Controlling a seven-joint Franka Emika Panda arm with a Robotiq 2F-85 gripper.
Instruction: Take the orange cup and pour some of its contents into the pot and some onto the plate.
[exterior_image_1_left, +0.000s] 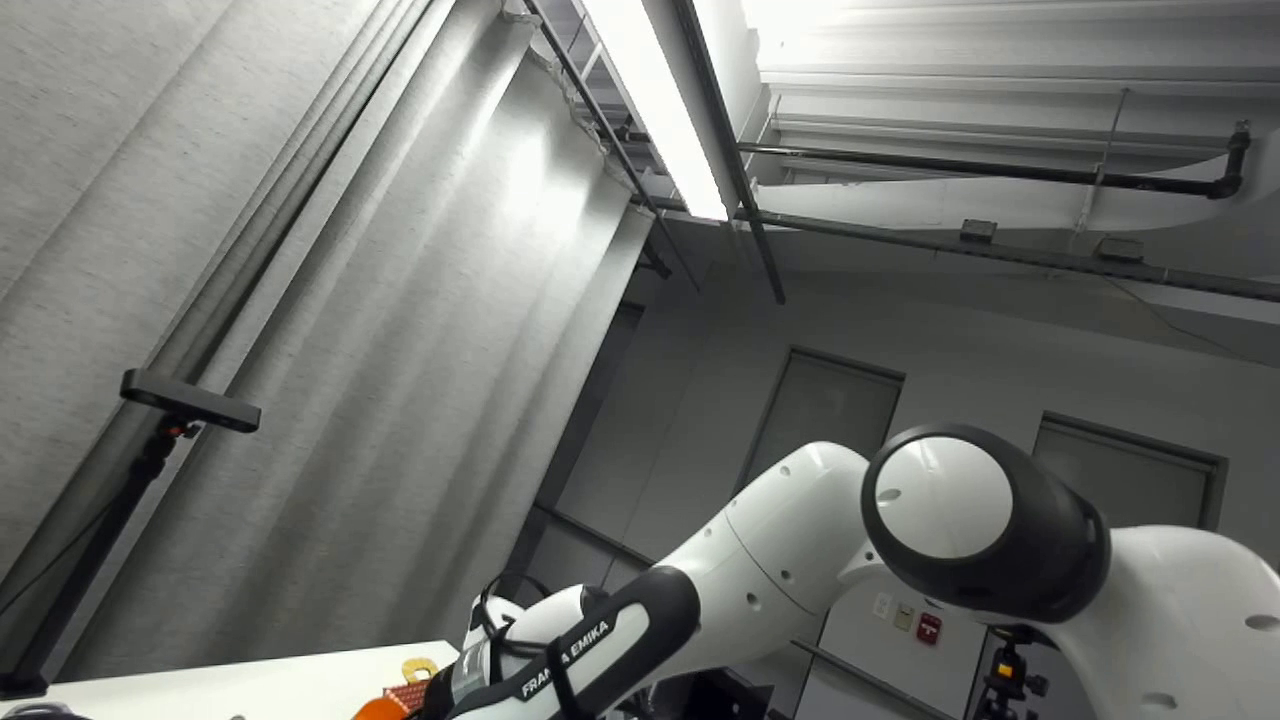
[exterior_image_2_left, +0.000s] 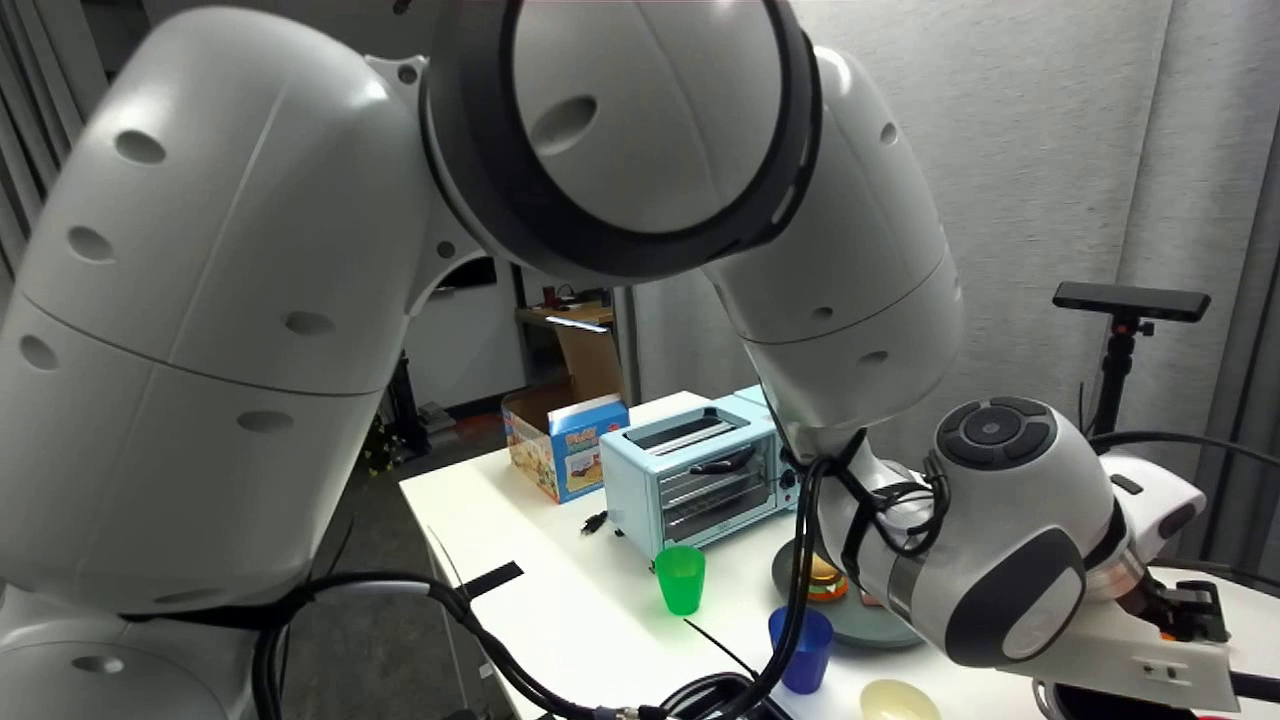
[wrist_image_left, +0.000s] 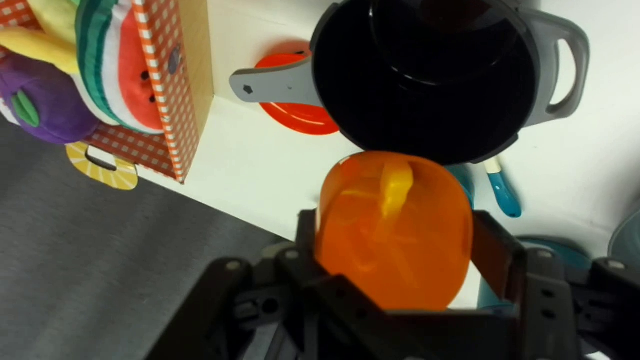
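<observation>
Centrally in the wrist view, my claw (wrist_image_left: 394, 235) grasps the orange cup (wrist_image_left: 400, 270), pressing it from both sides. The black pot (wrist_image_left: 420, 117) lies just past the cup's upper edge, toward the top of that view, its straight handle (wrist_image_left: 277, 82) pointing left; touching or apart, I cannot tell. Pouring, I judge, calls for tipping that way. In an exterior view, what I take for the cup (exterior_image_1_left: 378, 709) is an orange patch at the bottom edge. In an exterior view, something dark, probably the pot (exterior_image_2_left: 1120, 704), shows below my wrist (exterior_image_2_left: 1025, 560).
</observation>
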